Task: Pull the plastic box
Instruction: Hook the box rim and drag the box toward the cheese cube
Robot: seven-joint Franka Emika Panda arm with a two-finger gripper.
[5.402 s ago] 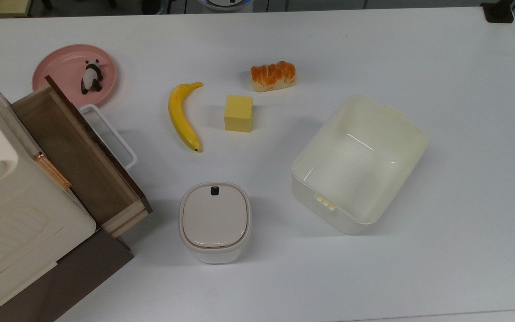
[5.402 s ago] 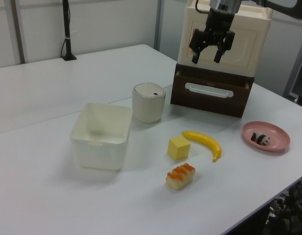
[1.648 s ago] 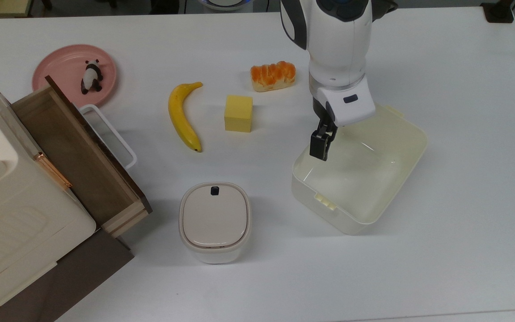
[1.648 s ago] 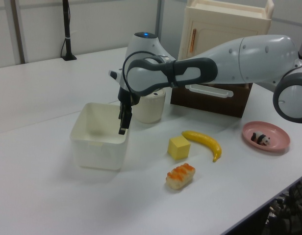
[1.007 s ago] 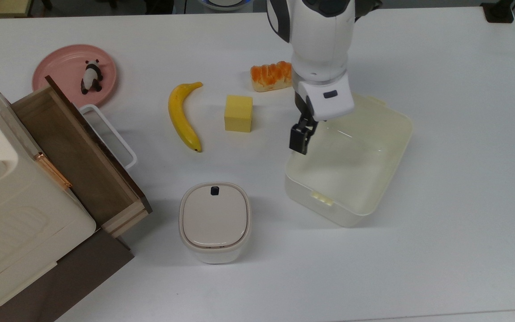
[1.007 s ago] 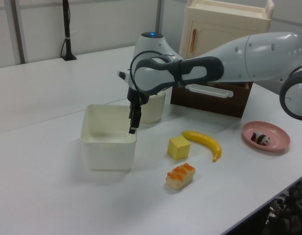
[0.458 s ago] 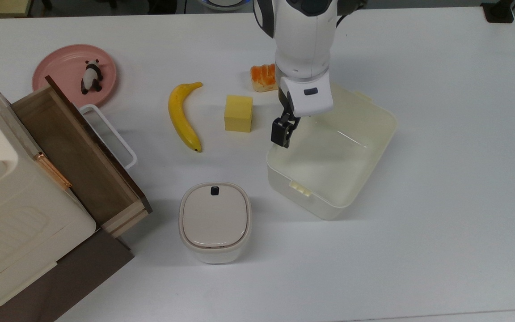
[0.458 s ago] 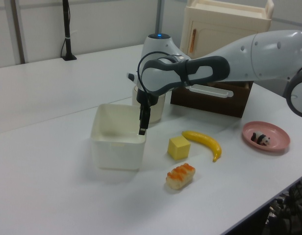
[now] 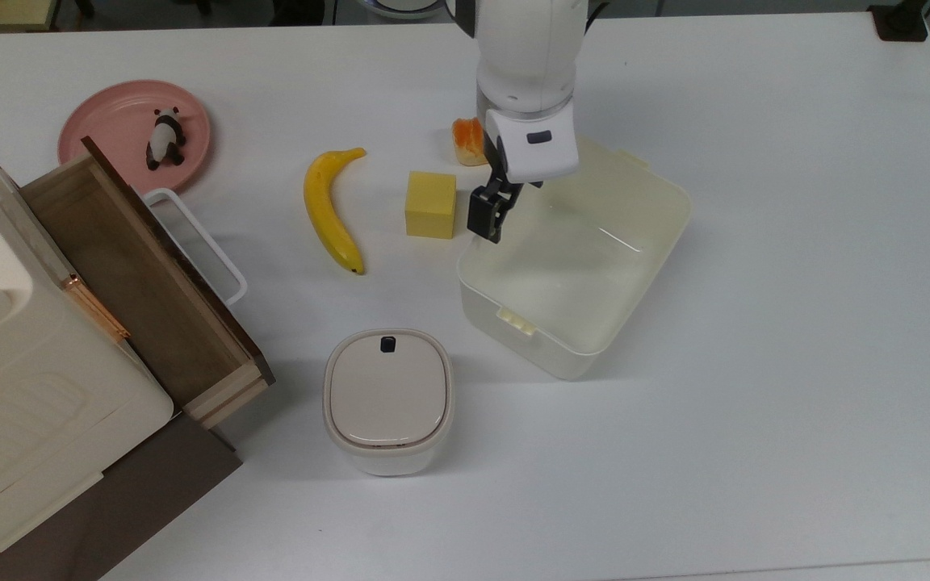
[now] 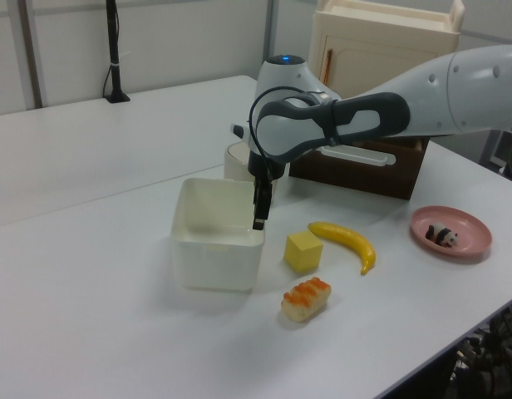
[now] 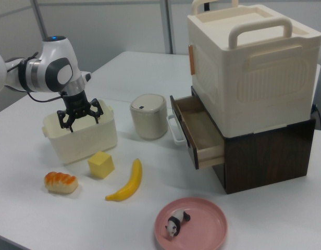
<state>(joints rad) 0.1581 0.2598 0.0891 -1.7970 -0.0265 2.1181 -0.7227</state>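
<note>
The plastic box (image 9: 552, 355), a cream translucent open tub, sits on the white table right of centre in the top view. In the left view the plastic box (image 10: 219, 266) stands just left of the yellow cube, and in the right view the plastic box (image 11: 82, 143) is at the left. My gripper (image 9: 497, 206) reaches down inside it at the wall nearest the cube. The gripper (image 11: 79, 119) is open, its fingers spread along that wall. One dark finger shows at the rim where the gripper (image 10: 260, 208) meets the box in the left view.
A yellow cube (image 9: 431, 204) lies just left of the box, a banana (image 9: 328, 211) beyond it, and bread (image 9: 467, 140) is partly behind the arm. A small lidded bin (image 9: 388, 399) stands below. An open wooden drawer (image 9: 134, 274) and a pink plate (image 9: 114, 113) are at the top view's left.
The gripper and the plastic box have slid together toward the top view's left and slightly up, so the box now sits close to the yellow cube. The arm covers more of the bread.
</note>
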